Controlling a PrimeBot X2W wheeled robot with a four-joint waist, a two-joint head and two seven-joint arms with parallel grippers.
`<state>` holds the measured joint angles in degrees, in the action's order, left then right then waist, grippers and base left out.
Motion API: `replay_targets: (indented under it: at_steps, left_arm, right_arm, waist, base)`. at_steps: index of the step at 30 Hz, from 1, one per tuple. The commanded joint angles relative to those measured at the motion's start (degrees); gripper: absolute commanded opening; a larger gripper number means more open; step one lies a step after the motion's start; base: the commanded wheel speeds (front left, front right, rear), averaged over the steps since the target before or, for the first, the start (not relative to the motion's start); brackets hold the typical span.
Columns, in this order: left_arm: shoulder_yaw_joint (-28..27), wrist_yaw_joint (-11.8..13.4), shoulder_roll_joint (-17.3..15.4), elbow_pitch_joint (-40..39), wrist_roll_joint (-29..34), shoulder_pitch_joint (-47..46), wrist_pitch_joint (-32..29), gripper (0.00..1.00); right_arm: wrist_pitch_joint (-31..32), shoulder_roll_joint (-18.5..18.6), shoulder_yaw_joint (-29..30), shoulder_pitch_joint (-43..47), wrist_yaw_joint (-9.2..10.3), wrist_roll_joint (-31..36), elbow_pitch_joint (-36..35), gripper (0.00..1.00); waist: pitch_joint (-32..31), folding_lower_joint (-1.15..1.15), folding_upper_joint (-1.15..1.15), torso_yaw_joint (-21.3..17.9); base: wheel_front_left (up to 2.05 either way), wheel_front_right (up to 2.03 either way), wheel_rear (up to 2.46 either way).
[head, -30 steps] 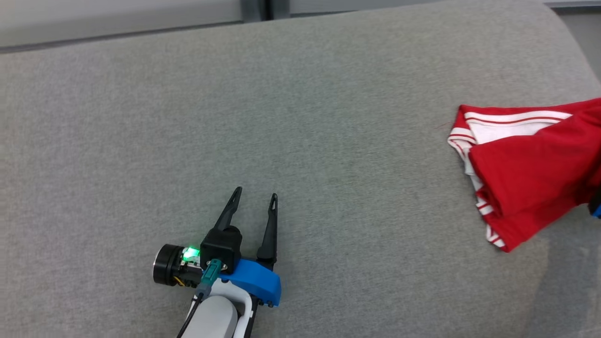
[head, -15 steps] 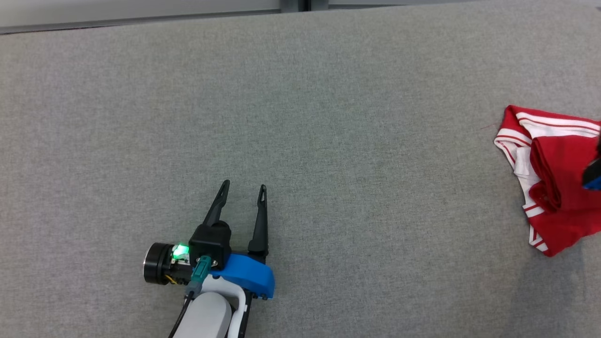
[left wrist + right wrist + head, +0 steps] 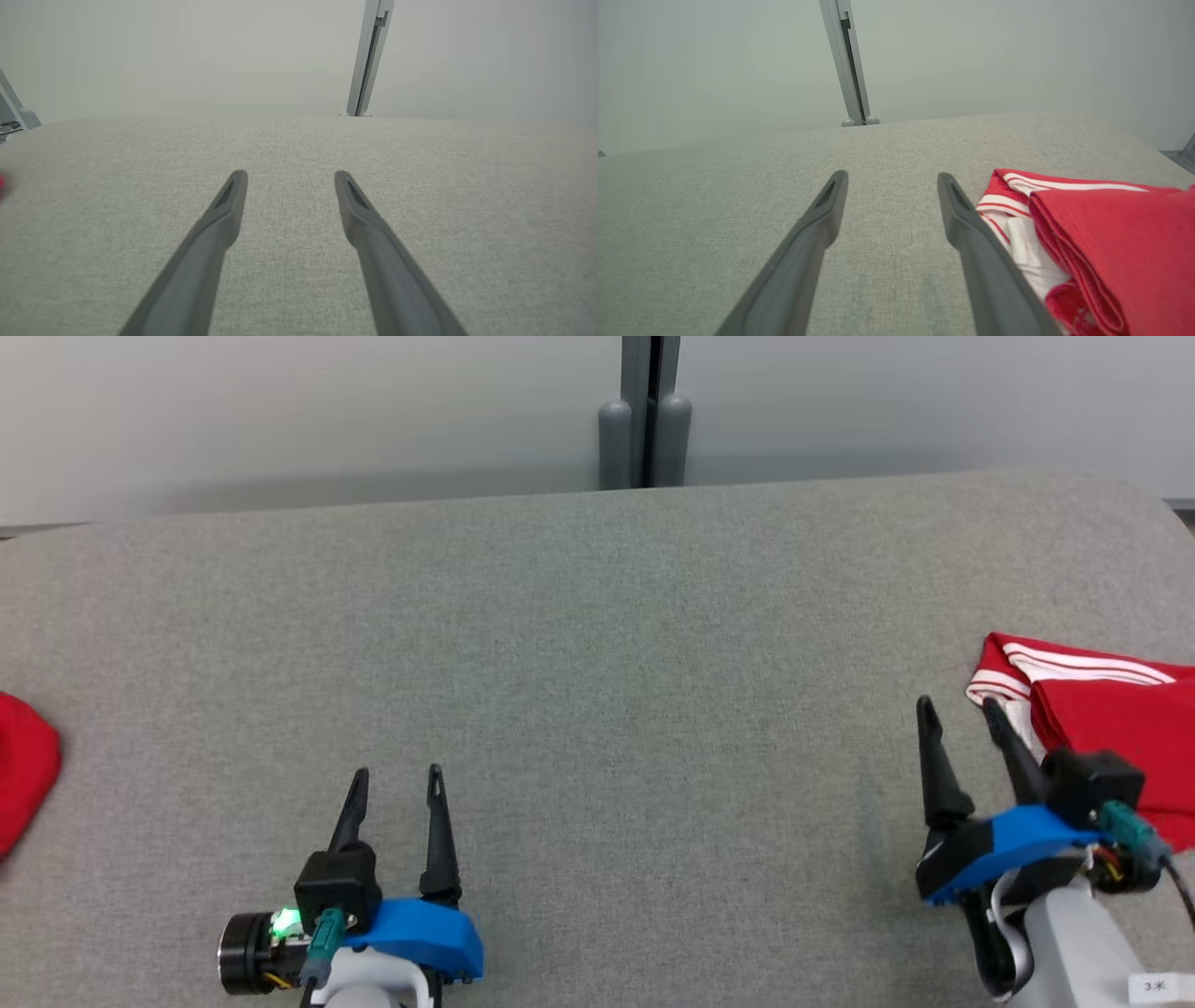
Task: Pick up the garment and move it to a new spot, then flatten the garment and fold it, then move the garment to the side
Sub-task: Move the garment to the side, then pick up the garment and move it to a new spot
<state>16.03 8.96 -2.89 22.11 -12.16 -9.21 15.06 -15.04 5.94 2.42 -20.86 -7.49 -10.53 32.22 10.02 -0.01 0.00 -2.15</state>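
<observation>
Far left of the post (image 3: 635,383), a rounded lobe of red cloth (image 3: 23,770) is lying on the table (image 3: 597,644), cut off by the frame edge. Nearer the post but still to its left, the left gripper (image 3: 398,771) is pointing toward the post with its two slim, tapering dark fingers spread apart and nothing between them; a blue plastic shell is sitting behind them. The table is showing a grey, coarse woven cover with a rounded corner, and the post is standing as a smooth grey upright beyond its far edge. Right of the post, the right gripper (image 3: 957,705) is gaping too, released and empty. Its right finger is lying just beside the garment (image 3: 1111,723), which is resting folded on the table far right of the post: soft red fabric in layered edges, with white stripes and a white panel showing along its left rim
</observation>
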Motion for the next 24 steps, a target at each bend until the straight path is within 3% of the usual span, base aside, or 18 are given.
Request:
replay_targets:
  at_steps: [1,14,24]
  left_arm:
    - [-0.6,-0.1,0.0,-0.1,-0.1,0.8,0.2,1.00]
    - [-5.7,-1.6,0.0,0.9,0.1,8.6,0.2,1.00]
    - [-7.2,-2.9,0.0,0.4,0.7,11.2,0.2,1.00]
  right_arm:
    - [-0.2,-0.4,0.1,1.6,-0.01,-0.5,0.1,1.00]
    - [-0.2,-3.0,-4.2,10.0,-0.01,-0.2,0.1,1.00]
    - [-0.2,-3.0,-5.7,11.7,-0.01,-2.5,-0.5,1.00]
  waist:
    - [-1.0,0.01,0.00,-0.1]
    - [-9.8,0.01,0.00,0.3]
    - [-11.1,0.01,0.00,0.8]
  base:
    - [0.00,0.00,0.00]
    - [0.00,0.00,0.00]
    - [0.00,0.00,0.00]
